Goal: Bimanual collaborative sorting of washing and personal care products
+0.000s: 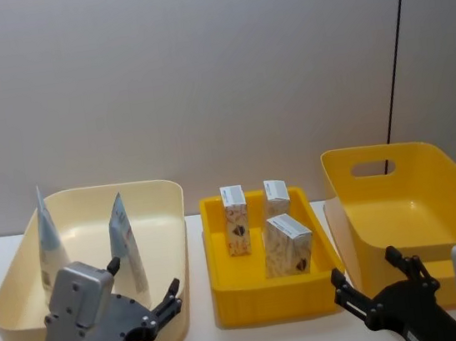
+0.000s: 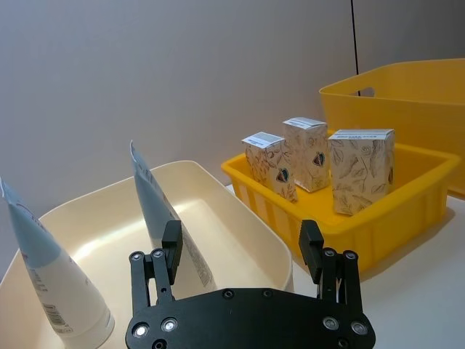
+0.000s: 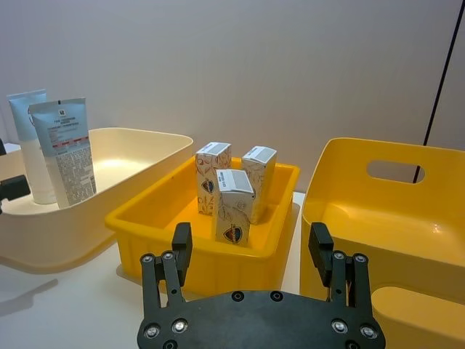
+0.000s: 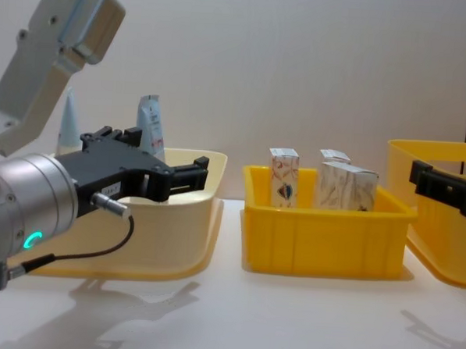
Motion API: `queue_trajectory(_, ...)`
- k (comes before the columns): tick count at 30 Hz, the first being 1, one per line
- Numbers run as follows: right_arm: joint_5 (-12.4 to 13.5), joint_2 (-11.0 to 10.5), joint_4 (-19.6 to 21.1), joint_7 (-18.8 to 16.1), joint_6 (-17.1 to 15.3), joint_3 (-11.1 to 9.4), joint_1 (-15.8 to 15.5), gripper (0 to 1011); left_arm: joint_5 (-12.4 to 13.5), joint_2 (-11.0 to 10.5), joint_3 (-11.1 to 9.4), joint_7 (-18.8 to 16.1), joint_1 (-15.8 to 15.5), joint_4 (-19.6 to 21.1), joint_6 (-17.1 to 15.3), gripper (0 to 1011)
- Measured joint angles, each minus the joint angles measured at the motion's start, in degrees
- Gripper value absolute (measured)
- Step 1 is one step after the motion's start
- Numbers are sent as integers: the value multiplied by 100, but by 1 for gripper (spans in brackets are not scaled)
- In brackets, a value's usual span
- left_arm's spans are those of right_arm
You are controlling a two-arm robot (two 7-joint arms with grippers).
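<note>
White surface (image 4: 288, 318) carries three containers in a row. The deep yellow bin (image 1: 433, 194), with a handle slot in its far wall, stands at three o'clock of the row. The wide cream bin (image 1: 88, 191) stands at nine o'clock. A low yellow tray (image 1: 261, 296) sits between them, near both but touching neither as far as the head view shows.

The left tool (image 2: 241, 236) hangs at seven o'clock in the head view, just on the near side of the cream bin at about rim height. Its fingers are spread wide with nothing between them, and they point across the bin toward the tubes. The right tool (image 3: 251, 234) hangs at five o'clock, before the near left corner of the deep bin. It is equally wide apart, grips nothing and faces the tray and the deep bin.

Two pale blue-and-white tubes stand cap-down in the cream bin, crimped ends up and leaning a little. One tube (image 1: 48, 240) is by the nine o'clock wall. The other tube (image 1: 126, 243) is toward three o'clock, closest to the left tool and apart from it.

Three cartons stand upright in the tray. One carton (image 1: 235, 207) and a second carton (image 1: 276, 194) are side by side near twelve o'clock. The third carton (image 1: 287, 247) is at about four o'clock, turned at an angle.
</note>
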State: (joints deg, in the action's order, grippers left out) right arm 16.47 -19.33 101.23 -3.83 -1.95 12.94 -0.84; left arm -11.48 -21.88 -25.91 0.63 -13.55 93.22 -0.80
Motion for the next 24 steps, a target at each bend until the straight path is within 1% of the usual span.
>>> queue_trajectory(8,0,0,0,0,0,0,0,1001,-49,36,114,-74,56,87,-74,1003)
queue_trajectory(15,0,0,0,0,0,0,0,1001,-222,159,290,-190,97,189,-272,1003)
queue_trajectory(20,0,0,0,0,0,0,0,1001,-346,263,390,-214,22,183,-454,1003)
queue_trajectory(24,0,0,0,0,0,0,0,1001,-468,368,459,-214,-97,93,-643,1003)
